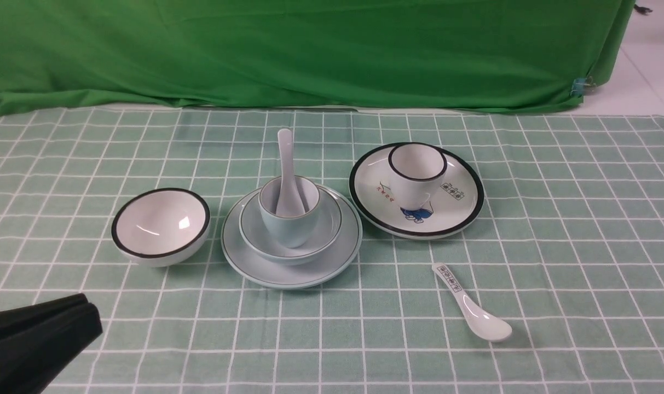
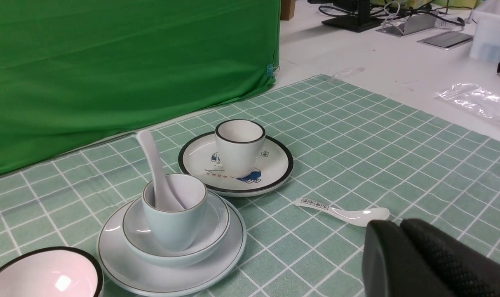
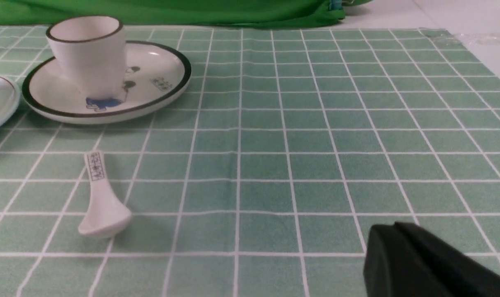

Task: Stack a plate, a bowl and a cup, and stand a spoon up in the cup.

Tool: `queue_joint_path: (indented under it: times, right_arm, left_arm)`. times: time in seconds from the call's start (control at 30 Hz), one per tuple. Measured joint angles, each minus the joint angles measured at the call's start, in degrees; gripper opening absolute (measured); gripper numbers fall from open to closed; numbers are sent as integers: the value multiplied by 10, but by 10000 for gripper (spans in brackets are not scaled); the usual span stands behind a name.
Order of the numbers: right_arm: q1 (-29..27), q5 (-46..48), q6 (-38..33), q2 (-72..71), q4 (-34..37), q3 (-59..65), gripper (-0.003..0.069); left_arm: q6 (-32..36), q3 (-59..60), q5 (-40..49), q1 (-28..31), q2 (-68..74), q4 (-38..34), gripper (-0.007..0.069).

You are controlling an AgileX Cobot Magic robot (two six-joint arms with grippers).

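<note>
The spoon (image 1: 286, 174) is shown standing in the cup (image 1: 289, 212), its scoop down inside and its handle rising past the rim, tilted slightly to the far side and a little left; its long axis is thus close to upright. The cup is seated in the bowl (image 1: 290, 225), and the bowl on the plate (image 1: 292, 238), the three nested at the centre of the checked cloth (image 1: 556, 273).

The stack is judged complete, so no further grasp appears to be called for. Should the spoon need correcting, it lies forward and to the right of the left gripper (image 1: 85, 312), which is seen at the near left corner with its fingers pressed together and holding nothing; this arm is judged the nearer one. The right gripper (image 3: 381, 243) is seen only in its own wrist view, likewise closed and empty, low over the cloth to the right.

To the left of the stack a black-rimmed bowl (image 1: 160, 226) is set. To the right, a black-rimmed cup (image 1: 416, 174) stands on a pictured plate (image 1: 463, 205); nearer, a printed spoon (image 1: 471, 302) lies flat.
</note>
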Motion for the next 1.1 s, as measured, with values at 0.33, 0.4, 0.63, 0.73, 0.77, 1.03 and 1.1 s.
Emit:
queue_joint_path:
  times: [0.33,0.4,0.63,0.73,0.77,1.03,1.1]
  right_arm:
    - [-16,17,-28,-1,0,0,19]
    - [-16,17,-31,-1,0,0,19]
    - [-16,19,-35,-1,0,0,19]
    - [-17,18,-68,-1,10,0,19]
    - [-18,17,-81,-1,18,0,19]
    - [-40,17,-157,-1,83,0,19]
    - [-40,18,-155,-1,85,0,19]
  left_arm:
    - [0,0,0,0,0,2,11]
    - [0,0,0,0,0,2,11]
    - [0,0,0,0,0,2,11]
    - [0,0,0,0,0,2,11]
    - [0,0,0,0,0,2,11]
    - [0,0,0,0,0,2,11]
    - [0,0,0,0,0,2,11]
